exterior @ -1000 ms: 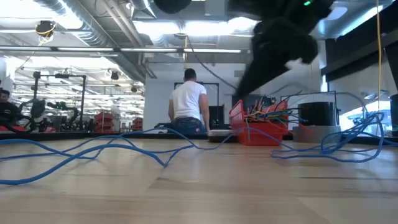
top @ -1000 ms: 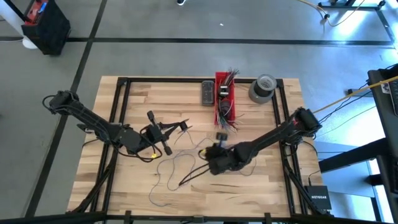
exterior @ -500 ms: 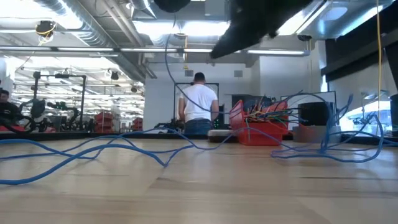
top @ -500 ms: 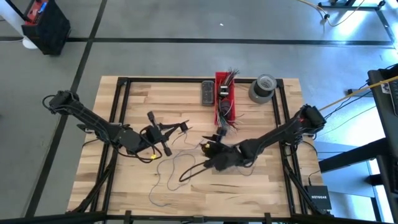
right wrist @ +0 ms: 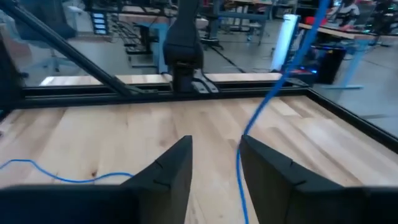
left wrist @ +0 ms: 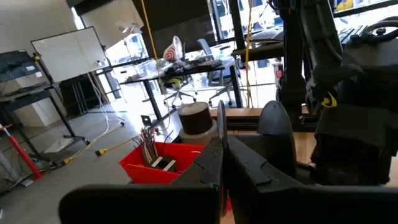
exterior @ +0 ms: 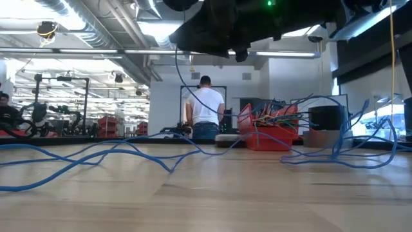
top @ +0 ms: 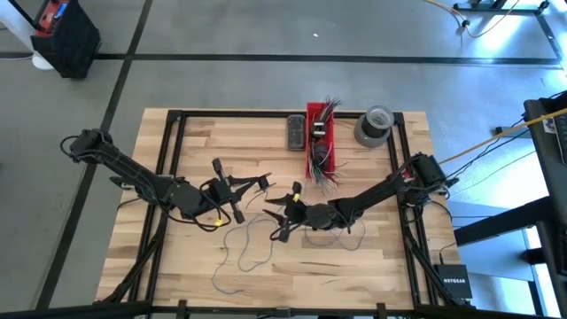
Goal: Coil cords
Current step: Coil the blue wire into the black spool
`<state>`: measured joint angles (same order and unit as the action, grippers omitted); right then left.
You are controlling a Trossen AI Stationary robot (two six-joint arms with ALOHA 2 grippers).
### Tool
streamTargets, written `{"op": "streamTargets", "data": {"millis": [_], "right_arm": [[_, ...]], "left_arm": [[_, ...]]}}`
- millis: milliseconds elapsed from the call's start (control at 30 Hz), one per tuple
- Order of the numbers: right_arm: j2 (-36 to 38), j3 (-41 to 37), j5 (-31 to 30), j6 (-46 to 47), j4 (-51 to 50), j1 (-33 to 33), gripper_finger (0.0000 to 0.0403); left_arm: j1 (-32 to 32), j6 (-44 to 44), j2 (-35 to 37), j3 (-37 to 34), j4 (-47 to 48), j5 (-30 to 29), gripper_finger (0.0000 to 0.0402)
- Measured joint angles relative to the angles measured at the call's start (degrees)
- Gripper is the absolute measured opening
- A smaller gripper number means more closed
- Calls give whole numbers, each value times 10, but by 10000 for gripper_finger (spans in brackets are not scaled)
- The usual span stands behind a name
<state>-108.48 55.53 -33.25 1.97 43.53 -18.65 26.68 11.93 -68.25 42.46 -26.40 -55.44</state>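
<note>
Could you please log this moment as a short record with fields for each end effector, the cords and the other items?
left end effector: shut, near the table's middle
right end effector: fingers apart, a blue cord running between them
cords: thin, loose and uncoiled on the wooden table
red bin: at the far edge, holding short coloured wires
tape roll: right of the bin

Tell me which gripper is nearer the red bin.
Right. The right gripper sits just in front of the red bin, slightly left; the left gripper lies farther off toward the left side.
</note>
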Motion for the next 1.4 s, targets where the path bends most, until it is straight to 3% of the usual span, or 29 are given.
{"op": "streamTargets", "data": {"millis": [133, 400, 600, 767, 1067, 1300, 1400], "right_arm": [[-2, 0, -41, -27, -5, 3, 117], [-2, -1, -38, -40, -69, 4, 85], [-2, 0, -34, -40, -56, 8, 81], [-2, 0, 15, -35, -76, 15, 81], [-7, 0, 10, -39, -75, 19, 80], [-14, 0, 28, -56, -64, 19, 10], [-15, 1, 26, -74, -29, 18, 13]], "left_arm": [[0, -6, 0, 0, 0, 0, 2], [0, -2, 0, 0, -7, 0, 1], [0, 0, 0, 0, -14, 9, 2], [0, 0, 0, 0, -18, 13, 3], [0, 0, 0, 0, -22, 14, 4], [0, 5, 0, 0, -28, 20, 5], [-2, 5, -1, 0, -32, 27, 5]]}}
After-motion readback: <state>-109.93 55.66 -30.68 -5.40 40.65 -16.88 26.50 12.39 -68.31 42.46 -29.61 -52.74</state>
